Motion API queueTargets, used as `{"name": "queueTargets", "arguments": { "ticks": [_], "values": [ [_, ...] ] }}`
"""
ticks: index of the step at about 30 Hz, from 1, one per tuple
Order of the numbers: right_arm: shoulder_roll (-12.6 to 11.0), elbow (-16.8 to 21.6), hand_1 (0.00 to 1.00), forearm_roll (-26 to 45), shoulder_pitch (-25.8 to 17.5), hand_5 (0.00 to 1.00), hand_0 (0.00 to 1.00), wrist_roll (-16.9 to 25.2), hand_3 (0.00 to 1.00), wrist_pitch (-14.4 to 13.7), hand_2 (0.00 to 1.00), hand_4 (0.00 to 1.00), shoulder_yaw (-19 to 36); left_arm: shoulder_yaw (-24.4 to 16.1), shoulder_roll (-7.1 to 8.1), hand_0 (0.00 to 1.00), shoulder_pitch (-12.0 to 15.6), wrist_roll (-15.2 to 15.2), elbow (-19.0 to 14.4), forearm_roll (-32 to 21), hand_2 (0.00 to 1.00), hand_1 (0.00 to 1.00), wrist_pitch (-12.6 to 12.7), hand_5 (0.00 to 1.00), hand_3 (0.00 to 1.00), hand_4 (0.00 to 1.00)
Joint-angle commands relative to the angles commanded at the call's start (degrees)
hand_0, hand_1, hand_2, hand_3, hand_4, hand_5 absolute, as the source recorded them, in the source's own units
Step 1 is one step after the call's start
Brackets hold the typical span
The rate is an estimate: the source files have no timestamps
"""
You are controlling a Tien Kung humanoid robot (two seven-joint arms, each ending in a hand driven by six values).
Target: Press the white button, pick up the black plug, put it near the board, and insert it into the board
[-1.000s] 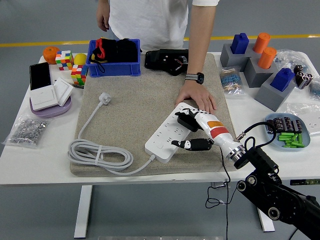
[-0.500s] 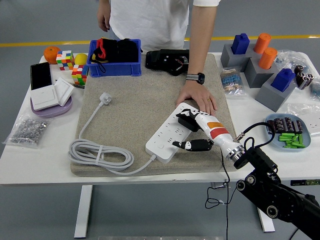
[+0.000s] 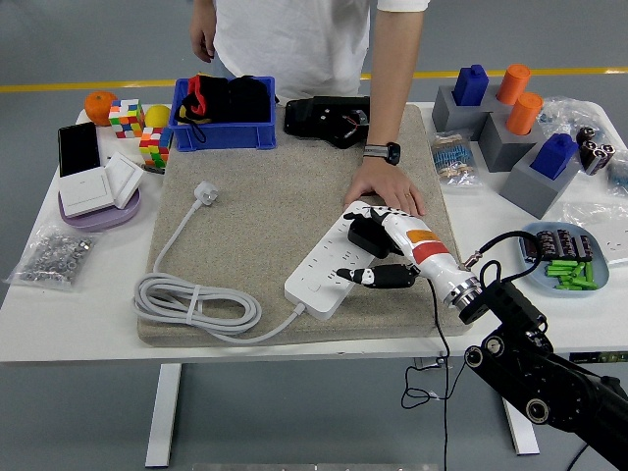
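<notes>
The right hand (image 3: pixel 378 250) grips a boxy black plug (image 3: pixel 367 235) over the long white board (image 3: pixel 329 267) on beige felt.

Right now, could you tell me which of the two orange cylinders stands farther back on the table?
The orange cylinder beside the blue block; the other cylinder sits in front of it, closer to the near edge.

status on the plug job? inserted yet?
Looks like the insertion stage. The right hand holds the black plug over the far end of the white power strip, so pickup and carry are done. Whether the pins are seated cannot be told. The button press cannot be confirmed. A person's hand rests on the mat beside the strip.
</notes>
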Motion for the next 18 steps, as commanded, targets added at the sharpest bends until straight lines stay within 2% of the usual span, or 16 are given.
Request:
{"name": "queueTargets", "arguments": {
  "ticks": [9, 18],
  "values": [
    [-0.67, 5.12, 0.844, -0.49, -1.08, 0.467, 0.843, -0.4, 0.78, 0.33, 0.788, 0.998, 2.16, -0.06, -0.1, 0.685, -0.05, 0.0, 0.0, -0.09, 0.658, 0.676, 0.06, 0.2, 0.684, 0.559],
    [-2.1, 7.96, 0.819, -2.75, -7.41, 0.469, 0.822, -1.55, 0.761, 0.95, 0.759, 0.998, 11.14, 0.04, -0.13, 0.685, -0.13, -0.1, 0.0, -0.75, 0.658, 0.676, 0.2, 0.197, 0.684, 0.557]
  ]
}}
